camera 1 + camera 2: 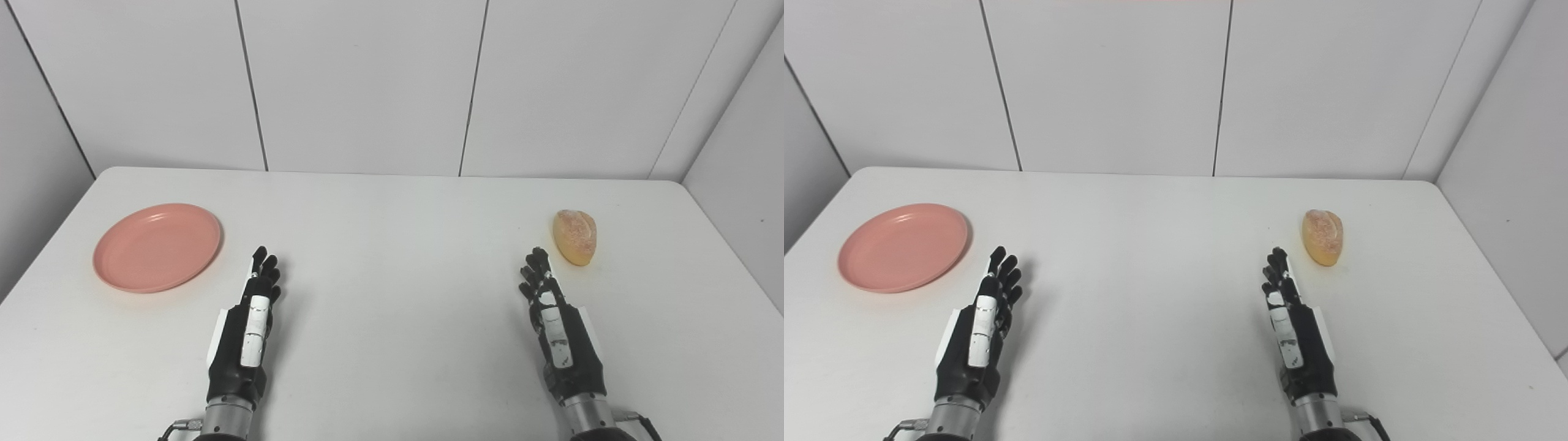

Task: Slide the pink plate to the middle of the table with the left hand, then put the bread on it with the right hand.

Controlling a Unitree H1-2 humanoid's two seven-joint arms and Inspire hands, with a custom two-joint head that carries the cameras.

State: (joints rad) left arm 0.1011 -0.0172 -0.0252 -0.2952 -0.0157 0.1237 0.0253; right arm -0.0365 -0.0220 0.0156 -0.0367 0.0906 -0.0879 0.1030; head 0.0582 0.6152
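In the left eye view, the pink plate (157, 247) lay far left on the white surface (392, 318) and the bread (576, 236) far right. In the right eye view, the left robot hand (981, 318) and right robot hand (1292, 324) were both spread wide, holding nothing.

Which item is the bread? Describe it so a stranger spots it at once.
Start at the white table and go to its right side. Just beyond the right hand, not touching it, lies the small golden-brown oval bread roll. The only other object, the round flat pink plate, sits far left.
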